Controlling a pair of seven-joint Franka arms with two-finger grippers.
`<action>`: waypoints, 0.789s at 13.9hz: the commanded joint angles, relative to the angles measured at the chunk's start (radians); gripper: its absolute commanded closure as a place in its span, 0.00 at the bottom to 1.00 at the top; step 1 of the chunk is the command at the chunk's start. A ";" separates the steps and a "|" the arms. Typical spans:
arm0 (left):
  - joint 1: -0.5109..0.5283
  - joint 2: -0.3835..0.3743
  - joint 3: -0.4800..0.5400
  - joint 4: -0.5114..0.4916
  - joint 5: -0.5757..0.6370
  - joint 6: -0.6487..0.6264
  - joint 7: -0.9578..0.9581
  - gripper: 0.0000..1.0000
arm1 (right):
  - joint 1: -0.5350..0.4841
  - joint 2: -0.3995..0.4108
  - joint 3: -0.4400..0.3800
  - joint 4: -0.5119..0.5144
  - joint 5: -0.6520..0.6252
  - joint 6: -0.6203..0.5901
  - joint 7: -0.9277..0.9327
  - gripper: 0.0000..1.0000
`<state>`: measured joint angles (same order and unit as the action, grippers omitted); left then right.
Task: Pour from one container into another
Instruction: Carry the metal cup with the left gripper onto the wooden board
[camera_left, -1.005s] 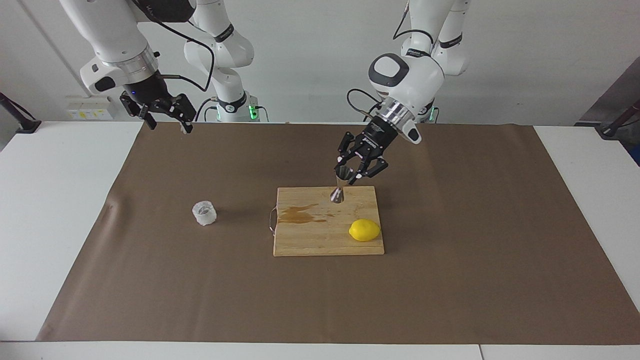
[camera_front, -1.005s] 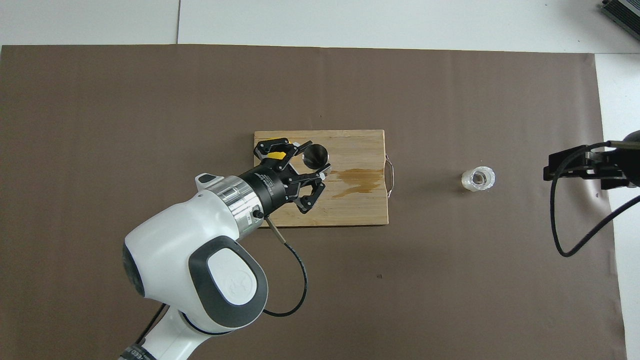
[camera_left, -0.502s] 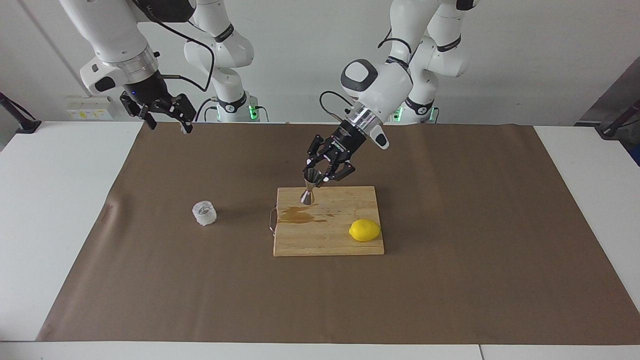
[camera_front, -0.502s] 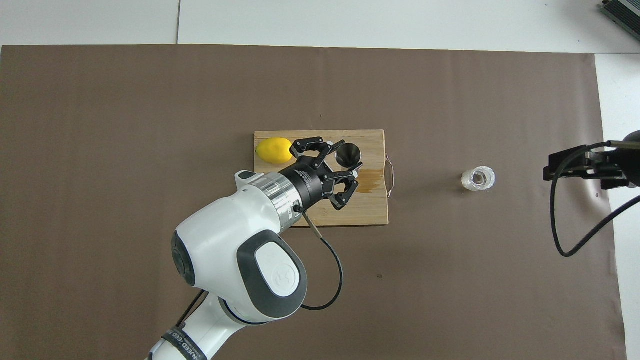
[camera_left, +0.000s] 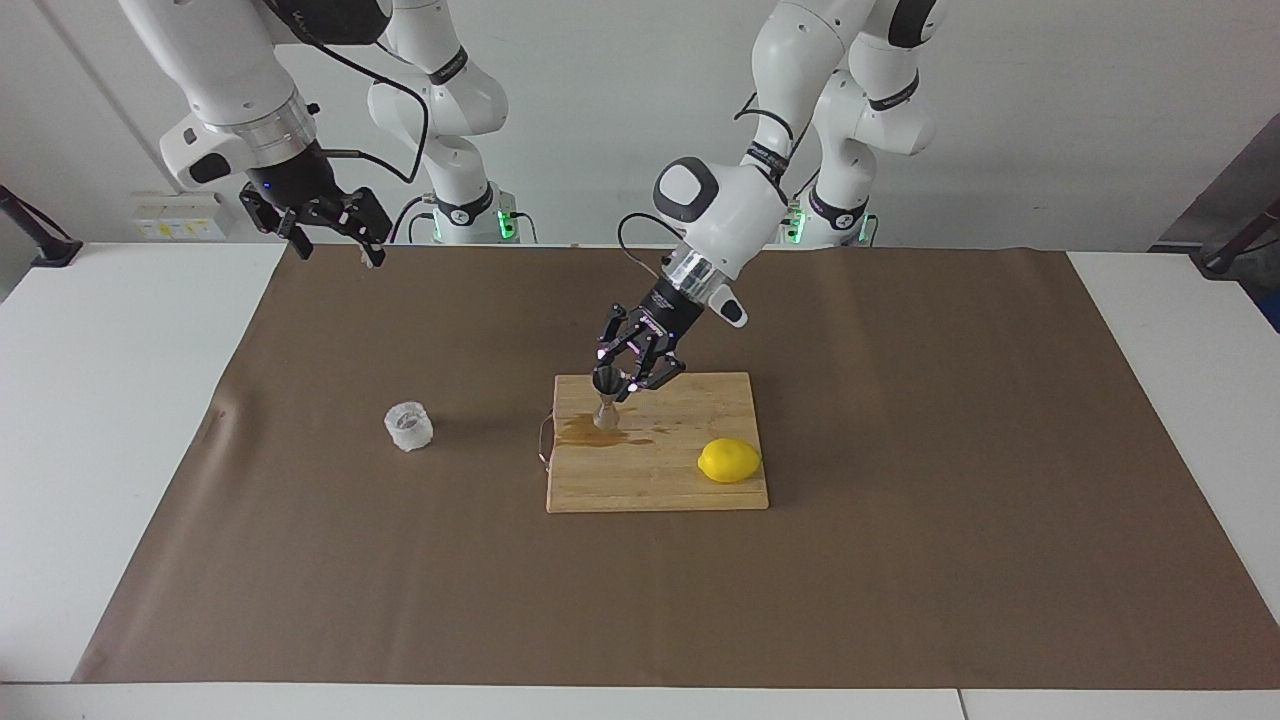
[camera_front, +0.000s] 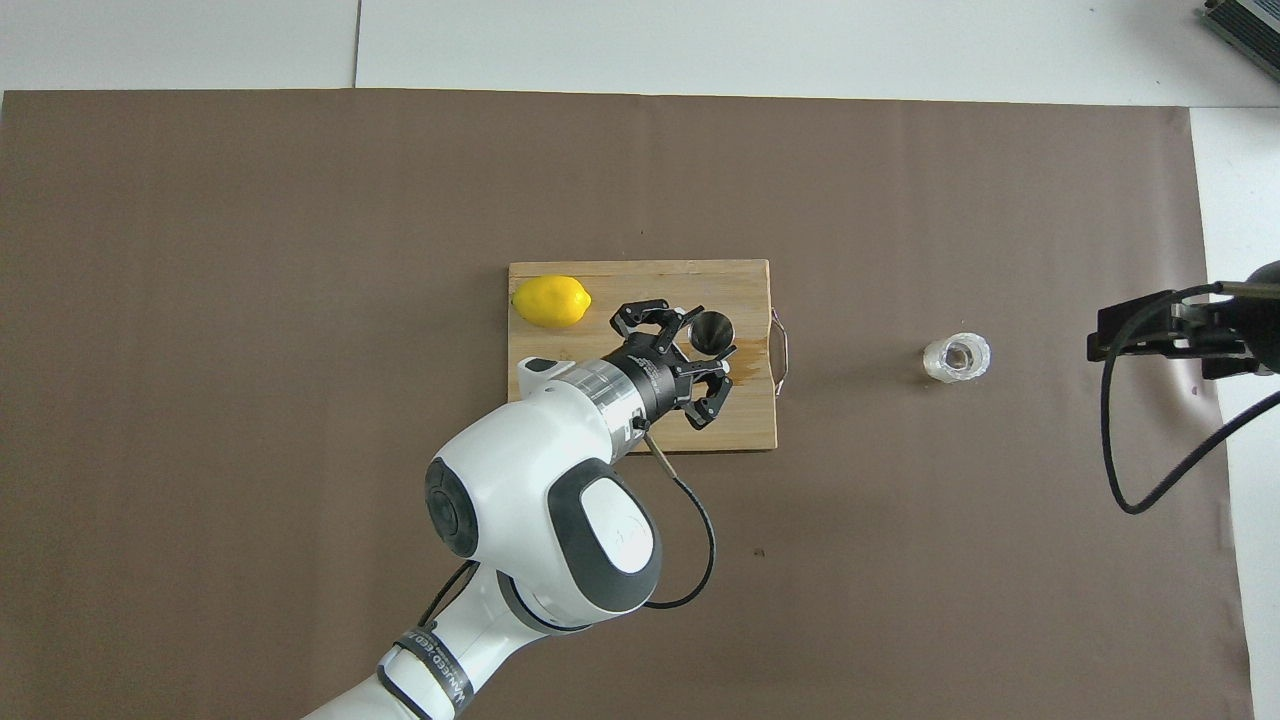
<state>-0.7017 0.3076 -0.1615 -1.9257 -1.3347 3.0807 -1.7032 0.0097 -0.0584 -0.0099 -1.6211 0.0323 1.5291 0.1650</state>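
The left end effector (camera_left: 618, 385) is clamped on the upper cone of the jigger (camera_left: 606, 396), near the rim. It holds the jigger upright over the wooden cutting board (camera_left: 690, 490), at the end of the board toward the right arm. The foot of the jigger is at the brown wet stain (camera_left: 592, 432); I cannot tell whether it touches the wood. In the overhead view the jigger (camera_front: 712, 332) lies at about 3 o'clock from the lemon (camera_front: 550, 301).

The jigger is polished steel, two small cones joined at a narrow waist. I judge it light, stiff and slippery, with a small foot, so it can tip easily. The waist looks to me the safer place to hold it, because a cone can slide out of the fingers.

The cup (camera_left: 408, 426) stands on the brown paper, well apart from the board, at about 9 o'clock from it in the facing view. It is squat, whitish-clear, with a ribbed wall. It is probably light and maybe fragile; I would take it by the side wall, below the rim.

The right end effector (camera_left: 330, 232) waits with its fingers apart, raised over the middle of the paper's edge at the right arm's end of the bench (camera_left: 120, 400).

The lemon (camera_left: 729, 460) is matte and smooth, and it lies on the board.
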 joint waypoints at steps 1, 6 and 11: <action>-0.042 0.053 0.008 0.040 0.012 0.059 -0.003 1.00 | -0.014 -0.015 0.002 -0.013 0.023 -0.013 -0.021 0.00; -0.061 0.068 0.007 0.039 0.029 0.084 -0.004 0.90 | -0.013 -0.015 0.004 -0.013 0.023 -0.013 -0.021 0.00; -0.068 0.079 0.007 0.034 0.029 0.101 -0.003 0.63 | -0.005 -0.015 0.004 -0.013 0.023 -0.003 -0.021 0.00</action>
<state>-0.7531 0.3688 -0.1647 -1.9115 -1.3158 3.1537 -1.7021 0.0099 -0.0584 -0.0099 -1.6211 0.0323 1.5289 0.1650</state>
